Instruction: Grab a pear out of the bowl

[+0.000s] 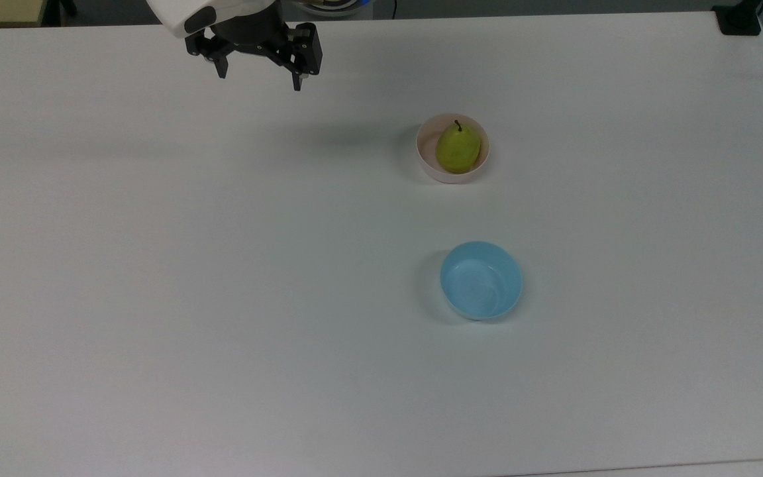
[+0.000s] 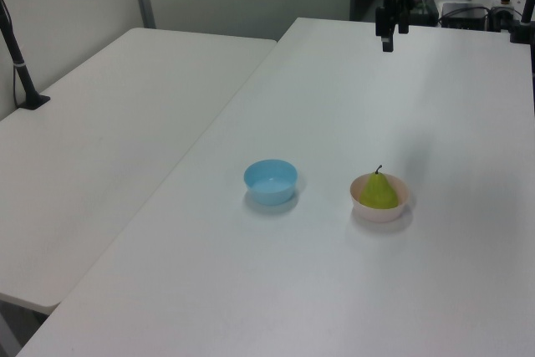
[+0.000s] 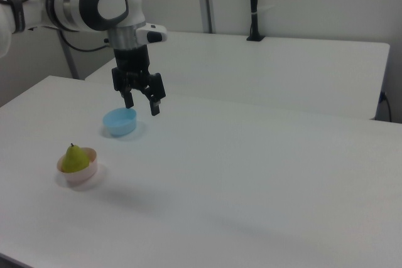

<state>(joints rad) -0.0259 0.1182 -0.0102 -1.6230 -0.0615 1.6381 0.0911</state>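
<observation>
A yellow-green pear (image 1: 457,148) (image 2: 379,191) (image 3: 74,158) with a short dark stem stands in the pale pink bowl (image 1: 429,164) (image 2: 379,211) (image 3: 81,176) on the white table. My gripper (image 1: 259,75) (image 2: 389,38) (image 3: 142,104) hangs open above the table, empty, well away from the bowl: up and to the left of it in the top view, and up and to the right of it in the right view.
An empty light blue bowl (image 1: 481,280) (image 2: 271,181) (image 3: 120,122) sits on the table a short way from the pink one. A second white table (image 2: 100,148) adjoins on the left view's left. A black post (image 2: 18,60) stands on that table.
</observation>
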